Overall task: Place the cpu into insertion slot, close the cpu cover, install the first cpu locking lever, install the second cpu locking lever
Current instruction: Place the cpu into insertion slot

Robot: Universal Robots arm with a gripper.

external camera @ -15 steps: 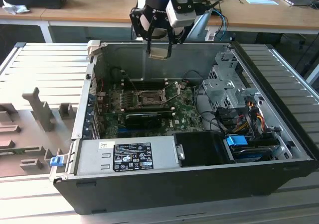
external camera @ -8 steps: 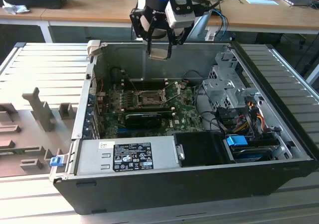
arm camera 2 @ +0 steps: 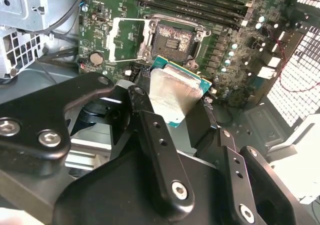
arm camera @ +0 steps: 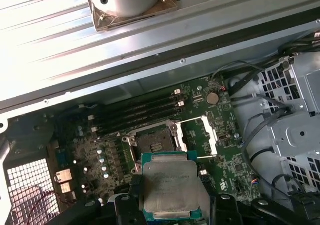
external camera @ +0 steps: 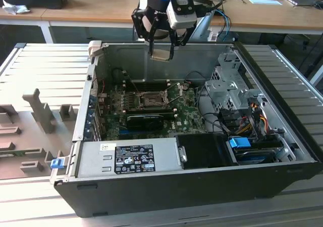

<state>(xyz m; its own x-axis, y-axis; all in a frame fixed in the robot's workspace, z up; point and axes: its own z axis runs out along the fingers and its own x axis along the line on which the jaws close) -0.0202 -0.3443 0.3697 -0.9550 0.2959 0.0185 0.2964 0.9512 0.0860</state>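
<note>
End effector (external camera: 161, 48) clamped on cpu (arm camera: 170, 185), well above the slot (arm camera: 151, 146).
Cpu is gripped by its edges, lying flat with metal top up, likely to go in square; cover (arm camera: 199, 135) stands swung open beside the slot, leaving the socket bare.

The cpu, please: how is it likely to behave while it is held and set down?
Probably stiff: the cpu is a flat, metal-topped plate that shows no bend in the claw. Its smooth top may be slippery. It is likely light, being thin, and its green edge looks fragile.
</note>
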